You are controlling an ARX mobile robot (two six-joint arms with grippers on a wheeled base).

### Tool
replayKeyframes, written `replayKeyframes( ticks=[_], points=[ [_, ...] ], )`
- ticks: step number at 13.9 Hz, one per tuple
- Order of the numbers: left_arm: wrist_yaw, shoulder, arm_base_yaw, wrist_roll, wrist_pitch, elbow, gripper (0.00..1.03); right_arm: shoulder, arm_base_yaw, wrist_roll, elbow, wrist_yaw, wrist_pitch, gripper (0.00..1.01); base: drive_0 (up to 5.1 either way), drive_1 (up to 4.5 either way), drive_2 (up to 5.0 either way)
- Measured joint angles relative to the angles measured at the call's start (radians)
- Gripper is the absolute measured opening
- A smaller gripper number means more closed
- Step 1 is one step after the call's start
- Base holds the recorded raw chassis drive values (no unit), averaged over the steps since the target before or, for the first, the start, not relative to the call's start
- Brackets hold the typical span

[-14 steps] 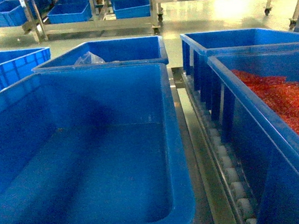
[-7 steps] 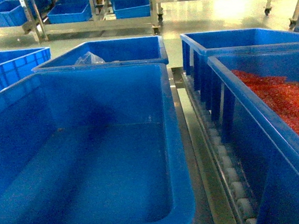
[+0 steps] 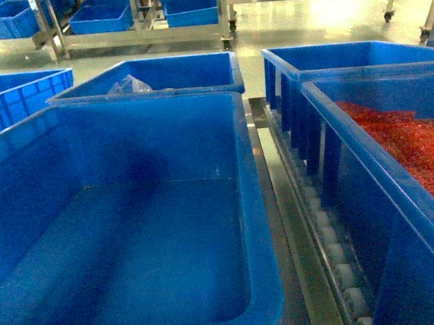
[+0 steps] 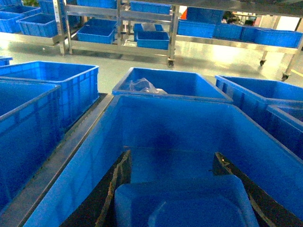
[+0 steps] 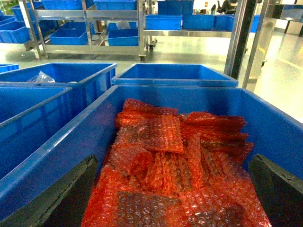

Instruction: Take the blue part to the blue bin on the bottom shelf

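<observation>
Nothing moved; blue bin (image 3: 259, 204) beneath end effector (image 4: 170, 198).

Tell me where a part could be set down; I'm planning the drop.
The blue bin has a bare floor between all four walls. The left gripper hangs partly closed above it. The bin of red bubble wrap is crowded wall to wall, and the roller track between the bins is narrow.

- The blue bin (image 3: 261, 227) below me is smooth plastic with a soft gloss.
- The red pieces (image 5: 175, 175) look like bubbly plastic film.
- The bottom shelf (image 3: 281, 195) is brushed metal with white plastic rollers (image 3: 337, 254).
</observation>
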Motion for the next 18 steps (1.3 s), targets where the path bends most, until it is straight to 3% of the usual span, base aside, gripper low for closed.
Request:
replayKeyframes(
  ticks=[14,15,16,17,18],
  points=[
    [0.0,0.0,0.0,0.0,0.0,0.0,0.43,0.0,0.0,0.0,0.0,0.0,0.0,0.98,0.0,0.0,0.0],
    [-0.065,0.016,-0.023,-0.001,-0.074,0.021,0.43,0.0,0.0,0.0,0.0,0.0,0.0,0.98,0.0,0.0,0.0],
    [-0.153,0.116,-0.078,0.0,-0.031,0.039,0.43,0.0,0.0,0.0,0.0,0.0,0.0,0.98,0.0,0.0,0.0],
    [-0.146,0.24,-0.087,0.001,0.085,0.059,0.43,0.0,0.0,0.0,0.0,0.0,0.0,0.98,0.0,0.0,0.0],
    [-0.126,0.375,-0.056,0.008,0.217,0.089,0.43,0.0,0.0,0.0,0.0,0.0,0.0,0.98,0.0,0.0,0.0]
  ],
)
